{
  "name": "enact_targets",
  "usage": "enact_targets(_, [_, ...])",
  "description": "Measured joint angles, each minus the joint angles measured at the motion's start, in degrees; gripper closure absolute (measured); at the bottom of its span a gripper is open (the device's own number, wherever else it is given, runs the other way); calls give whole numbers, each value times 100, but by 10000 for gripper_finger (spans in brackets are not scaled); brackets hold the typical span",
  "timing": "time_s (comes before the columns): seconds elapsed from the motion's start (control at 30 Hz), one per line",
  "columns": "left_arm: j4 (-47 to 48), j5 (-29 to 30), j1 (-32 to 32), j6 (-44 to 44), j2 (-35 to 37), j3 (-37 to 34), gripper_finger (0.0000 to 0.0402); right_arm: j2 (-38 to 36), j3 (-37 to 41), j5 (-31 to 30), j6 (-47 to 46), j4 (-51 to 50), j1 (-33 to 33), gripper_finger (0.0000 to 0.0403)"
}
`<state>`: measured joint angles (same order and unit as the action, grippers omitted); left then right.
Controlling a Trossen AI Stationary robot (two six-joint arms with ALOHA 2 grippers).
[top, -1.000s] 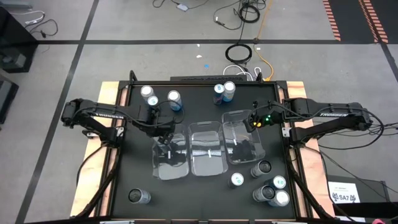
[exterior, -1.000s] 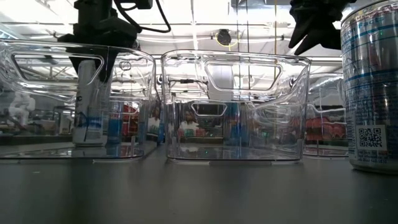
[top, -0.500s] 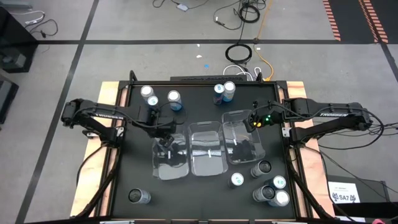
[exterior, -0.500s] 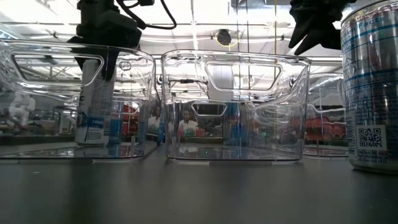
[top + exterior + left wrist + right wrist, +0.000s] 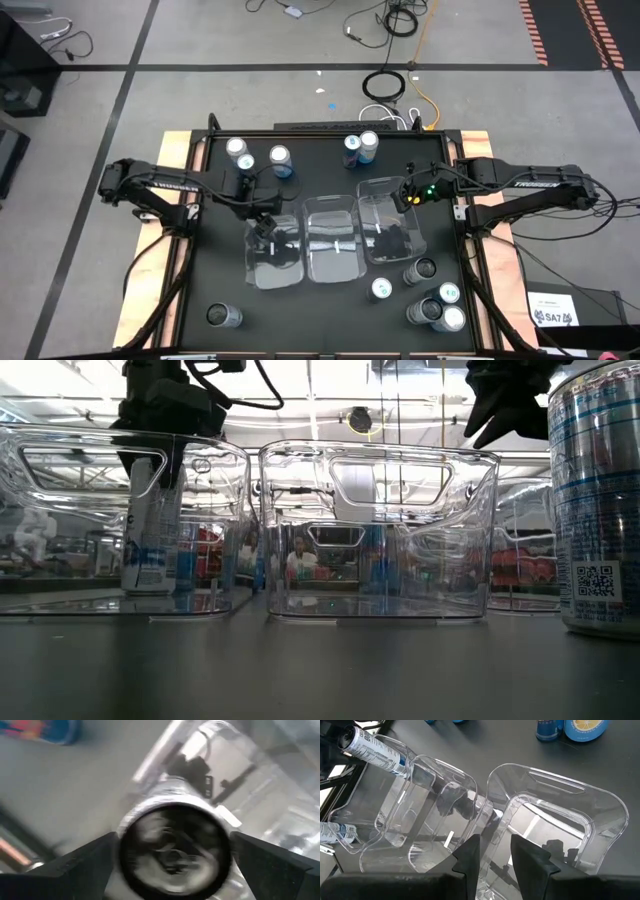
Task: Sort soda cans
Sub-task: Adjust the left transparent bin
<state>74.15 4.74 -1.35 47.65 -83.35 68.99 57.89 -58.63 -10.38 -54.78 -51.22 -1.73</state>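
High view: we count three clear bins in a row at the table's middle; the left bin [image 5: 272,252] lies under the left gripper [image 5: 264,228], the right bin [image 5: 390,230] [image 5: 393,238] under the right gripper. Loose soda cans stand in groups, one at the far edge [image 5: 236,149] and one at the near right corner [image 5: 444,294].

Low view: we see a slim can [image 5: 152,520] standing upright inside the left bin, the left gripper's fingers [image 5: 122,462] straddling its top. The middle bin [image 5: 378,530] holds nothing we can make out.

Left wrist view: we find the can's top [image 5: 174,851] between the two fingers, which stand spread to either side; we judge it released. Risk: a finger dragging on the rim as the arm lifts could tip the can against the bin wall.

Right wrist view: the right gripper [image 5: 495,851] hangs over the right bin's rim [image 5: 555,779], fingers close together, nothing held. Risk: lowering from here could strike that rim and shift the bins.
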Motion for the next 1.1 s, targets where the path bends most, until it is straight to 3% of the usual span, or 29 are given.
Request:
enact_targets(0.27, [869,237,-25,443,2,511,10,0,0,-1,0,-2,0,300])
enact_targets(0.57, [883,147,-230,1074,2,1526,10,0,0,0,0,0,0,300])
enact_targets(0.8, [879,104,-253,325,2,2158,10,0,0,0,0,-1,-1,300])
enact_targets(0.9, [837,-229,-252,320,3,2305,10,0,0,-1,0,0,-1,300])
enact_targets(1.1, [536,65,-1117,145,148,2369,10,0,0,-1,0,9,-1,300])
